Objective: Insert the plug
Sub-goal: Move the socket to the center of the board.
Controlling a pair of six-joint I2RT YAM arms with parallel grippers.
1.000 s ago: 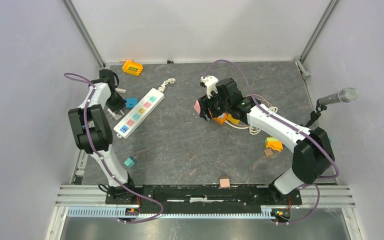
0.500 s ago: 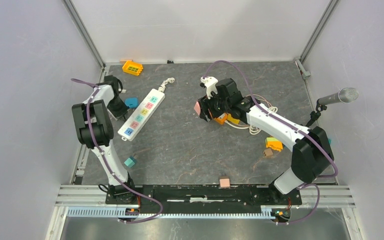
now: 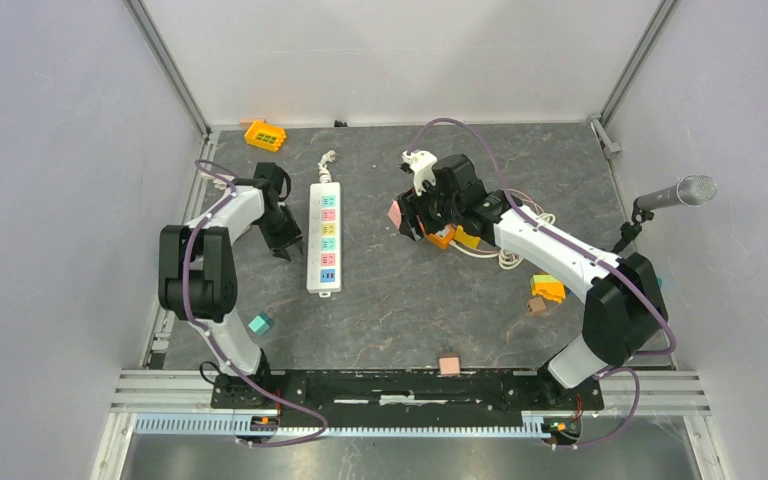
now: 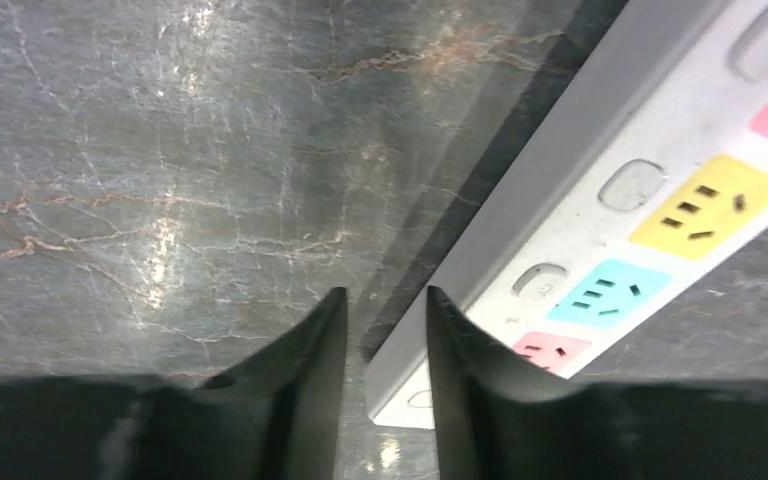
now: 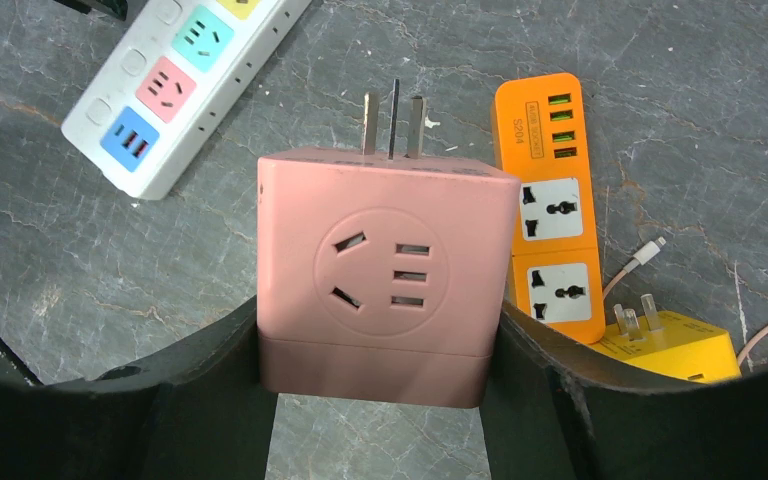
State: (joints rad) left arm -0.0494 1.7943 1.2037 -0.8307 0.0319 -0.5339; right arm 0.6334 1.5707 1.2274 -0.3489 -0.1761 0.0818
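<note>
The pink plug (image 5: 385, 275), a cube adapter with metal prongs pointing away, is clamped between the fingers of my right gripper (image 5: 380, 320). It hangs above the table at centre back (image 3: 396, 213). The white power strip (image 3: 326, 237) with coloured sockets lies lengthwise on the table, left of centre. My left gripper (image 3: 285, 245) is low at the strip's left side. In the left wrist view its jaws (image 4: 382, 300) stand a narrow gap apart, both beside the strip's (image 4: 660, 200) long edge, clamping nothing.
An orange socket block (image 5: 550, 205) and a yellow adapter (image 5: 670, 350) lie under the right arm, beside a coiled white cable (image 3: 508, 258). Scattered about are an orange block (image 3: 264, 134), a teal cube (image 3: 259, 323), a tan cube (image 3: 449, 363) and a microphone (image 3: 675, 193).
The left gripper swept right and nearer, swinging the power strip from a diagonal to lengthwise. Its jaws have parted slightly. The right arm and the plug have not moved.
</note>
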